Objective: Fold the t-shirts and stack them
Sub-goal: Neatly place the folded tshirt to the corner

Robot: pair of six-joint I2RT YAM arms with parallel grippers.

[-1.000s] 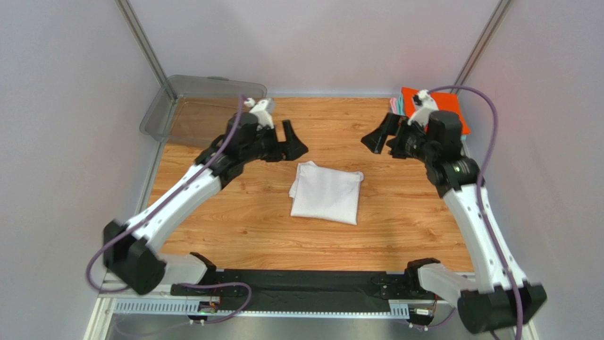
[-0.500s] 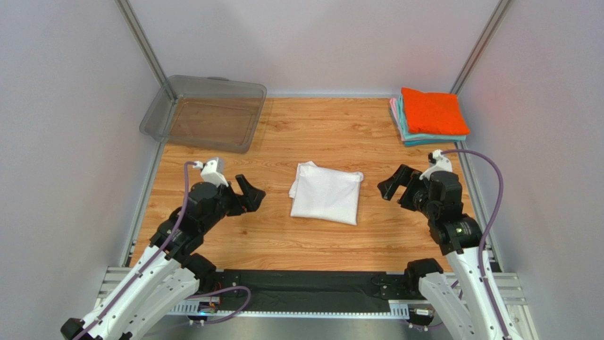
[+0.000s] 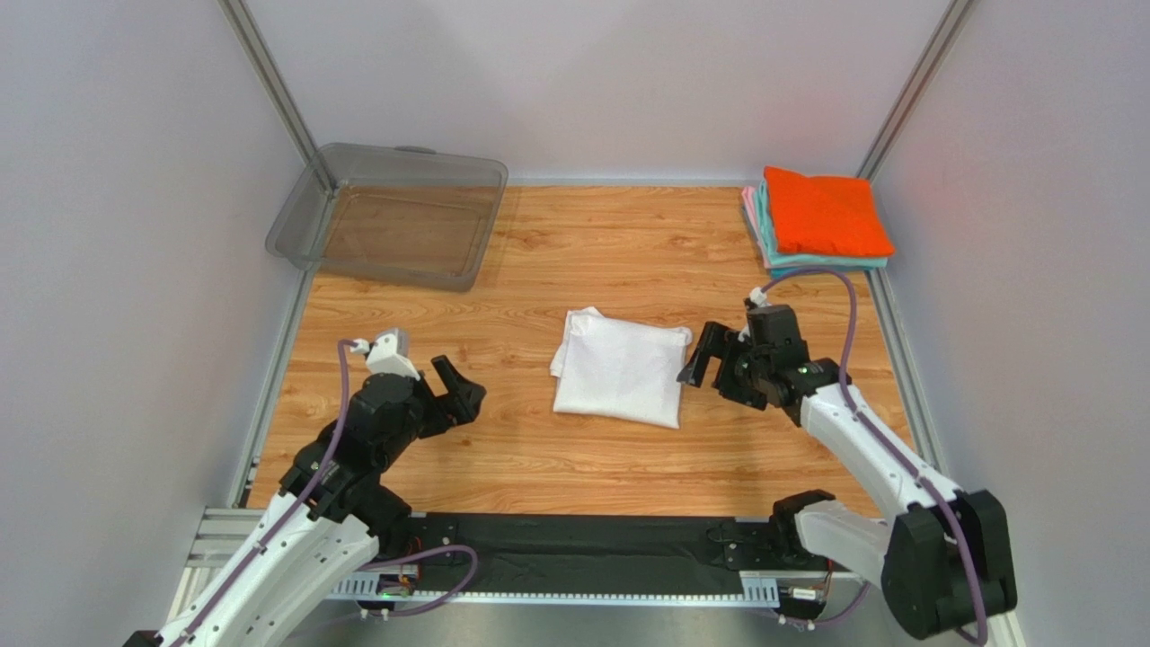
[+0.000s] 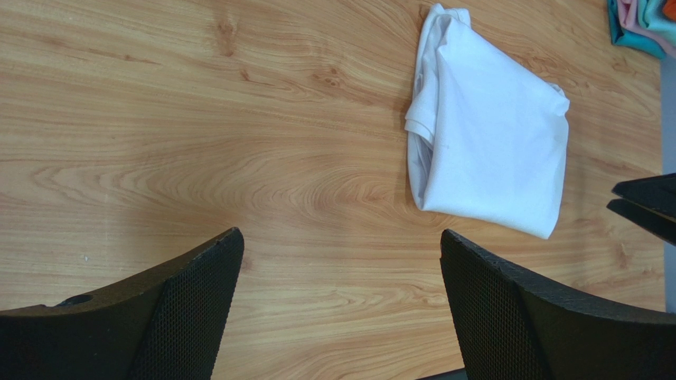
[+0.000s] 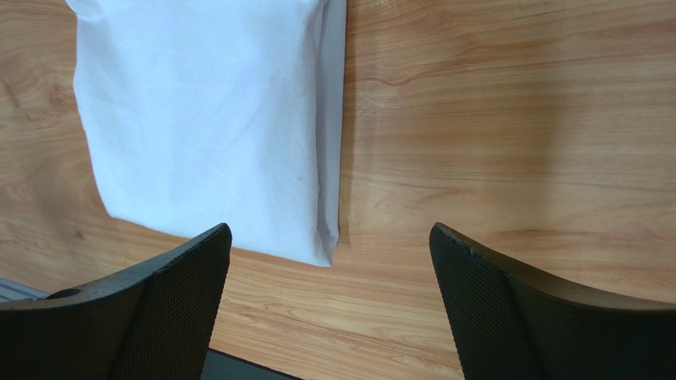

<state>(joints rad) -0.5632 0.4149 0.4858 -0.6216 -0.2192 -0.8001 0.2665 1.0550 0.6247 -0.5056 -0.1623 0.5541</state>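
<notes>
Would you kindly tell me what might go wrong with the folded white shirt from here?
The open right claw sits by the layered edge of the white t-shirt; pinching only the top layer could unfold it. The loose sleeve bunched on its other side may spill out when lifted. The left claw, open, sits apart and cannot steady it.
</notes>
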